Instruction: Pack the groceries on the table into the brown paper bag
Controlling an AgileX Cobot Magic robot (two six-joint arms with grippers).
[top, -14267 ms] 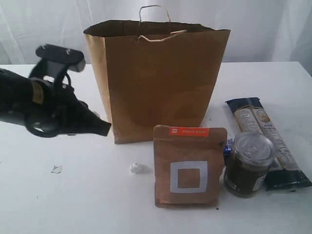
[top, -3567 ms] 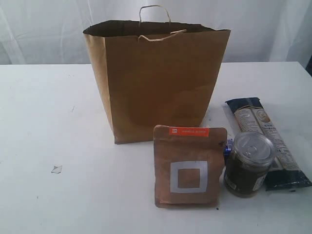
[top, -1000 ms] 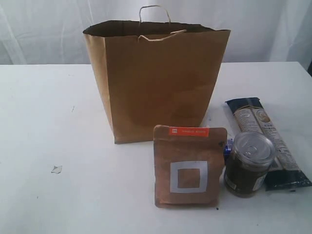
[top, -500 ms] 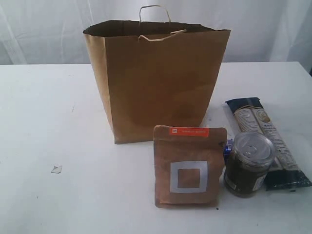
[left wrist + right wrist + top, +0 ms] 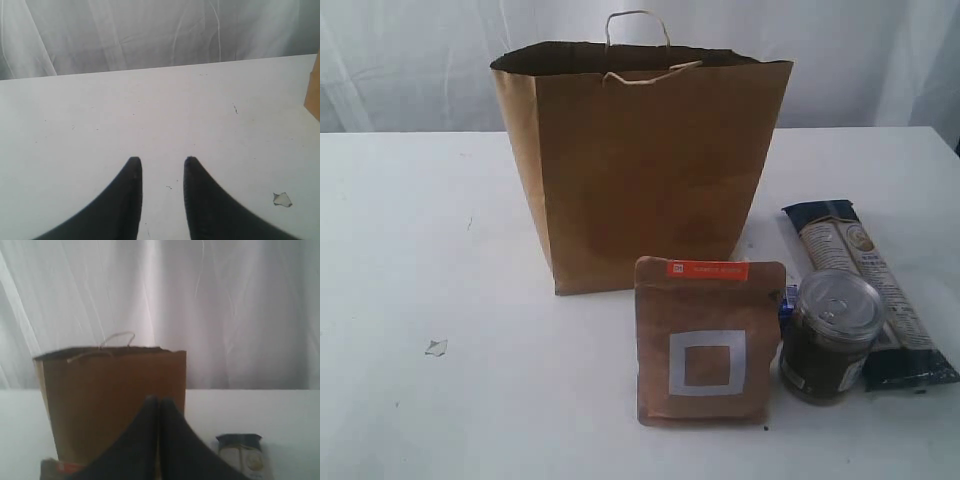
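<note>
Three groceries unpacked: pouch (image 5: 710,342) at bag (image 5: 645,170) 6 o'clock, jar (image 5: 832,337) and packet (image 5: 865,285) at 4. Bag upright, mouth open for drops. Left gripper (image 5: 160,162) released; right gripper (image 5: 159,402) clenched, empty.

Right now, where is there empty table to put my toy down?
In the exterior view, the table left of the brown paper bag is bare, apart from one small scrap. The front right is crowded: the pouch, small dark jar and long packet sit close together.

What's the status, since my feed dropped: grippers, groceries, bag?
Left gripper open, right gripper shut. Pouch, dark jar, packet on table, unpacked. Paper bag upright, mouth open. No obstruction seen.
</note>
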